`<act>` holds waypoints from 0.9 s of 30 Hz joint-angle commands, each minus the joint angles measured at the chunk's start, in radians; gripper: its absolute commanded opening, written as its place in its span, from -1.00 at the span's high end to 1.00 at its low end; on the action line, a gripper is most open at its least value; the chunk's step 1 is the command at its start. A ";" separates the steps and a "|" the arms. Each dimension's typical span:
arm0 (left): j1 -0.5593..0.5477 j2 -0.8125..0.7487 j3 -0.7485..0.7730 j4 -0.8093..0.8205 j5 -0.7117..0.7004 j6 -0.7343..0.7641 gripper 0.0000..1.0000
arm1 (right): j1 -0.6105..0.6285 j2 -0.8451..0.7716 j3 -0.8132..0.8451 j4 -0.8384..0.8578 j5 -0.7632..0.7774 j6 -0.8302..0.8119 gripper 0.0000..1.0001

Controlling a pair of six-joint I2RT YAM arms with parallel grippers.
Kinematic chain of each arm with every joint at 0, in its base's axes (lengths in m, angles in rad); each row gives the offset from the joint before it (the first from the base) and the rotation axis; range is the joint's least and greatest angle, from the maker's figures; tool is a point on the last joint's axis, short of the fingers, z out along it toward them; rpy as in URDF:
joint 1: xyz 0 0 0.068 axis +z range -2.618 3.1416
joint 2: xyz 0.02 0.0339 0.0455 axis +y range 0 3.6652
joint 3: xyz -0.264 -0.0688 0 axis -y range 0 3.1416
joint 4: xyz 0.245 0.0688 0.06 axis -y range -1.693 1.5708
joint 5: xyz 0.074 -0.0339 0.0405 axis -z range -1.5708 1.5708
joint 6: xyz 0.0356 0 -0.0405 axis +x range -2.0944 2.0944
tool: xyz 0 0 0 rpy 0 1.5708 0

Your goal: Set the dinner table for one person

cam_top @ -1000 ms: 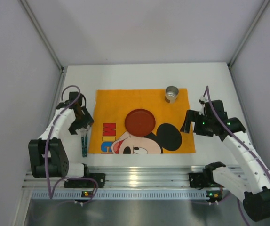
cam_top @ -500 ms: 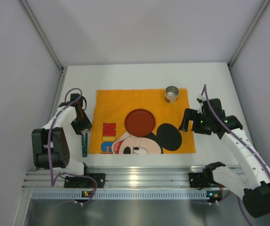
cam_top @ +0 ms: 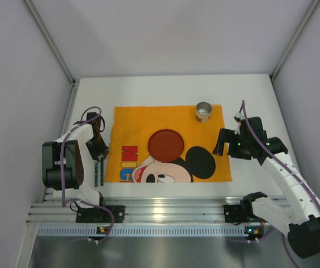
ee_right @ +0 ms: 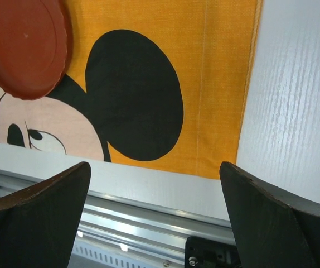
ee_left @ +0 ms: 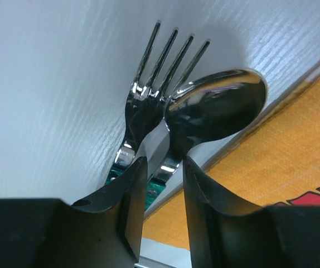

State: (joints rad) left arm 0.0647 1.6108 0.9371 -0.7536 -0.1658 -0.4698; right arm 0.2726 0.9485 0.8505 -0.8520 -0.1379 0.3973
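Two steel utensils, a fork and a spoon, are lying on the matte white dinner table, in the strip left of the orange cloth; only the left wrist view is showing their shapes. The left gripper is standing barely parted at their handles, and whether it is pinching them cannot be told. The right gripper is gaping wide, empty, over the cloth's right edge.

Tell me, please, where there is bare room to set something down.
Bare dinner table behind the orange cloth, and right of it beside the right claw. Crowded left of the cloth: fork and spoon at the left claw.
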 commanded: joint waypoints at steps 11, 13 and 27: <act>0.046 0.146 0.038 0.074 -0.055 0.071 1.00 | 0.005 0.033 0.030 0.022 0.031 0.034 -0.99; 0.050 0.159 0.074 0.054 -0.105 0.094 1.00 | 0.005 0.036 0.038 0.024 0.031 0.040 -0.99; 0.050 0.058 0.322 -0.053 -0.223 0.043 1.00 | 0.005 0.023 0.065 0.019 0.026 0.051 -0.99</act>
State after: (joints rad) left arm 0.1150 1.7535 1.1713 -0.8135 -0.3771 -0.3988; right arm 0.2726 0.9901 0.8532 -0.8516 -0.1211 0.4423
